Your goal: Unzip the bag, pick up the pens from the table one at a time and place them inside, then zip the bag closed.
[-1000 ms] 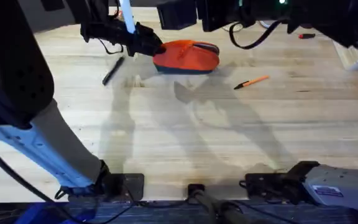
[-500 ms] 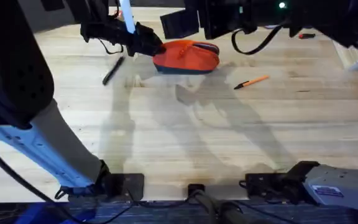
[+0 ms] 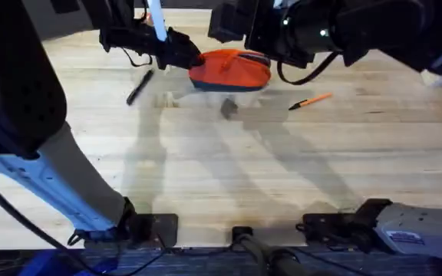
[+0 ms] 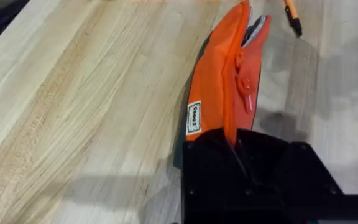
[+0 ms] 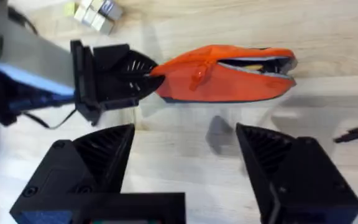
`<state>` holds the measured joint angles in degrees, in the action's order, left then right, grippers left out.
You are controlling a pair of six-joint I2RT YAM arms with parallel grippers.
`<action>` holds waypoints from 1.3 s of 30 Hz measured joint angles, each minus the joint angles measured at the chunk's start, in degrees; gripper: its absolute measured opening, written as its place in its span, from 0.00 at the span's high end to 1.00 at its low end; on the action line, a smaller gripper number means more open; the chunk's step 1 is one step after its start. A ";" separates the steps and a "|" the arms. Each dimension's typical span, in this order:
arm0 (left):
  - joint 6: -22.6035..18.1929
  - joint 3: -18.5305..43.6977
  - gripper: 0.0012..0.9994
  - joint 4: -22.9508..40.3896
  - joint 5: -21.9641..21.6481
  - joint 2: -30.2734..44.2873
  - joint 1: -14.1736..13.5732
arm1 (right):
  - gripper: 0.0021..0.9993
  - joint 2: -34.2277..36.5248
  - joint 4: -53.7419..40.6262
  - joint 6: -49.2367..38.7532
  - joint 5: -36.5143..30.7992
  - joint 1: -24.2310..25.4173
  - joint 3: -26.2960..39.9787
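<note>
The orange bag [image 3: 232,69] lies at the table's [image 3: 229,169] far middle. Its zipper is open along the half away from my left gripper, and the pull [image 5: 199,74] sits near mid-length. My left gripper [image 3: 181,55] is shut on the bag's left end [image 4: 229,134]. My right gripper [image 5: 185,158] hangs open above the bag [image 5: 229,78], touching nothing. The black pen [image 3: 139,87] lies left of the bag. The orange pen [image 3: 311,100] lies to its right on bare wood, and its tip [image 4: 292,15] shows past the bag's far end.
The right arm [image 3: 321,31] stretches dark over the table's far right. Small blocks [image 5: 95,12] sit beyond the left gripper [image 5: 114,78]. Bare wood spreads across the near half of the table. Both arm bases stand at the front edge.
The right arm has swung toward the front edge and come over the bag, its shadow sliding toward the bag. Left gripper, bag and both pens have stayed put.
</note>
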<state>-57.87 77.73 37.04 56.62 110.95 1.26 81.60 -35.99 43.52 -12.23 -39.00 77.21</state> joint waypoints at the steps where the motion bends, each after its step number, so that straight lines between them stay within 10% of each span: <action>1: 0.00 0.00 0.96 0.00 0.00 -0.02 0.00 | 0.00 0.00 -0.02 0.70 -0.40 0.00 0.00; 39: 0.00 0.00 0.96 0.68 -0.07 -0.02 0.00 | 0.00 20.81 9.97 12.25 -3.48 0.31 0.00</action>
<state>-57.87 77.73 37.71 56.55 110.93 1.26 102.41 -26.02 55.77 -15.70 -38.70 77.21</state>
